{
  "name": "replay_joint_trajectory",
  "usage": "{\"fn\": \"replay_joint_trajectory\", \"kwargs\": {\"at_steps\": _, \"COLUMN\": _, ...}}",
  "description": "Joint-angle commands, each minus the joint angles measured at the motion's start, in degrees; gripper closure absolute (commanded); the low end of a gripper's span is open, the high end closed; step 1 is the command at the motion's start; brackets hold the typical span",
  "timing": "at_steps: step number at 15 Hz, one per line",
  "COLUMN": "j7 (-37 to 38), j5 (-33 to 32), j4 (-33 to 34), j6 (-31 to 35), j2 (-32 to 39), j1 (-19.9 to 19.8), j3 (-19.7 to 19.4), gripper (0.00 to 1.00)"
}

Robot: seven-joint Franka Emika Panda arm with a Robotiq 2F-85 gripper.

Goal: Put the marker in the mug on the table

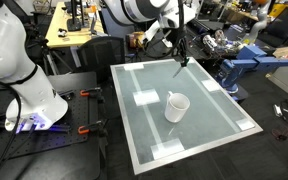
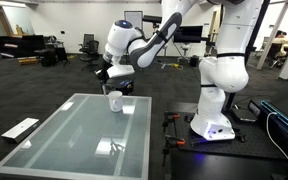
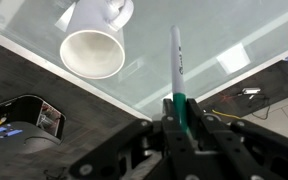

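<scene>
The black two-fingered gripper (image 3: pixel 176 125) is pressed together on the slim green-and-white marker (image 3: pixel 176 65). It pinches the green end, and the pale barrel sticks out beyond the fingertips. The marker looks light and stiff, and its smooth plastic could pivot or slide in a narrow pinch, so a hold near the end, as here, suits a tip-first drop.

Past the tip stands the small white cylindrical mug (image 3: pixel 92 45), mouth open to the wrist view and handle on its right side. It is probably light enough to tip if the rim is struck.

In an exterior view the mug (image 1: pixel 176 106) sits well in from the corners of the pale frosted glass table (image 1: pixel 209 125). The gripper hangs above, toward the far edge — how closely it lines up with the mug's mouth is unclear.
</scene>
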Motion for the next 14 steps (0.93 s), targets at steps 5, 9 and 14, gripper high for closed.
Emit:
{"fn": "replay_joint_trajectory", "kwargs": {"at_steps": 5, "j7": -19.58, "j5": 19.73, "j4": 3.05, "j6": -5.04, "j2": 2.57, "j1": -6.11, "j3": 12.76, "gripper": 0.96}}
{"fn": "replay_joint_trajectory", "kwargs": {"at_steps": 9, "j7": -21.33, "j5": 23.85, "j4": 5.85, "j6": -7.27, "j2": 5.62, "j1": -5.81, "j3": 16.18, "gripper": 0.96}}
{"fn": "replay_joint_trajectory", "kwargs": {"at_steps": 14, "j7": -22.97, "j5": 28.41, "j4": 11.24, "j6": -10.63, "j2": 11.42, "j1": -4.44, "j3": 18.55, "gripper": 0.96}}
